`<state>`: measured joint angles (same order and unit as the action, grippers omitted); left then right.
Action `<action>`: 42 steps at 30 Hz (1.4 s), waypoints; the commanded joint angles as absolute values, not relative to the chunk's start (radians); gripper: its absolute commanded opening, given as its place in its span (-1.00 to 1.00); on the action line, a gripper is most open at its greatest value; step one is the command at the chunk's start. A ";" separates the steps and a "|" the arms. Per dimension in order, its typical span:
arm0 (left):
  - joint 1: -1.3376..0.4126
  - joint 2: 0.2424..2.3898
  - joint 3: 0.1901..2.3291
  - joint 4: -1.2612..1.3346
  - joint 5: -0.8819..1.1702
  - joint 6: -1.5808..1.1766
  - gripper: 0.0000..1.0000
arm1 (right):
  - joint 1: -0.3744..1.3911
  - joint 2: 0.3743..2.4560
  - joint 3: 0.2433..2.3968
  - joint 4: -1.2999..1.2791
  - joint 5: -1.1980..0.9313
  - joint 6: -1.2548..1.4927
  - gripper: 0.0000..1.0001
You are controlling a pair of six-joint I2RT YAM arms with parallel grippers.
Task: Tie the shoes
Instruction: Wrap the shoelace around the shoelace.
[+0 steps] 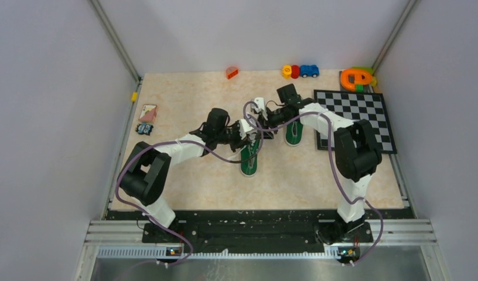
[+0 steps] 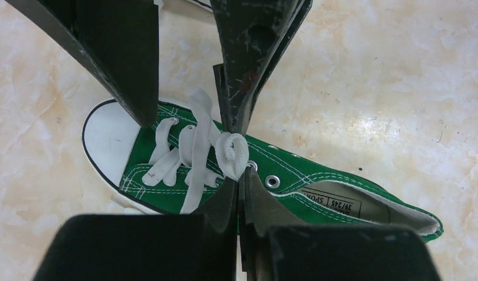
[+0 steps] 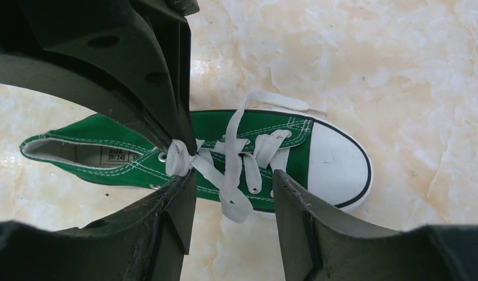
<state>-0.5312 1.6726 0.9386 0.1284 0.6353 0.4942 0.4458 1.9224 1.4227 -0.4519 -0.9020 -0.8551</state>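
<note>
Shoe on the left is getting its white lace pinched by the left gripper, which is pressed tight together. The right gripper is hanging spread wide over the laces. This shoe is lying on the table, and the other shoe is sitting near the checkerboard.

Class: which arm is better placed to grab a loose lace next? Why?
Probably right: the right claw is open astride the laces; the left claw is shut on the lace bunch.
</note>
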 commanded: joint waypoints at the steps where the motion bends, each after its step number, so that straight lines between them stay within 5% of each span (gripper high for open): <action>1: -0.534 1.634 0.931 0.163 0.654 0.482 -1.00 | 0.460 1.948 1.484 -0.501 -0.895 -0.939 0.02; 15: -0.534 1.633 0.933 0.160 0.655 0.484 -1.00 | 0.461 1.985 1.533 -0.543 -0.916 -0.948 -0.57; 25: -0.534 1.633 0.933 0.158 0.655 0.484 -1.00 | 0.420 1.965 1.521 -0.442 -1.024 -0.713 -1.00; 34: -0.534 1.628 0.933 0.153 0.644 0.489 -1.00 | 0.345 1.887 1.191 0.429 -1.064 0.294 -1.00; 42: -0.534 1.627 0.947 0.122 0.635 0.509 -1.00 | 0.347 1.959 1.019 1.043 -1.042 0.918 -1.00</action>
<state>-0.5316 1.6707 0.9386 0.1265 0.6342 0.4961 0.3401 1.9480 1.0611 0.5449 -1.0271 0.4824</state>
